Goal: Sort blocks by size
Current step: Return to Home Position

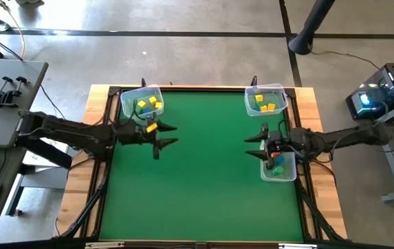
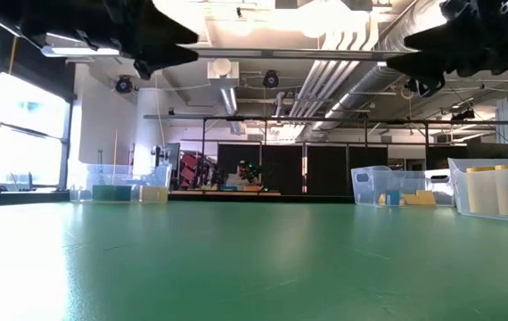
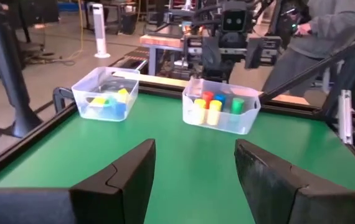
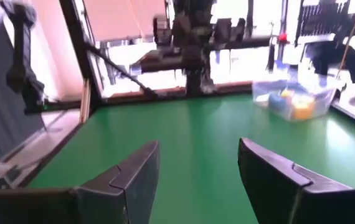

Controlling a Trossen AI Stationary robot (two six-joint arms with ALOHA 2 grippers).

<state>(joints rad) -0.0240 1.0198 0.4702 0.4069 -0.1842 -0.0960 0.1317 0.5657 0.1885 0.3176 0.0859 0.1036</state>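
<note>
- Green matting covers the wooden-rimmed table edge to edge. I find no loose piece on it: every one of the small solid-coloured blocks I can see sits inside a container.
- The left gripper hovers over the mat's left side, just beside the far left corner bin. Its fingers are about half open with nothing between them.
- The right gripper hovers over the mat's right side, facing the left one, and is equally spread and empty.
- I judge this raised, level pose to be part of a move, since both arms are in motion.
- The clear plastic bin at the far left corner holds yellow cubes and a blue piece.
- The clear plastic bin at the far right corner holds yellow and blue pieces.
- The third clear plastic bin, against the right edge just beside the right gripper, holds upright cylinders in yellow, red, blue and green.
- By my reading, the sorting is finished.
</note>
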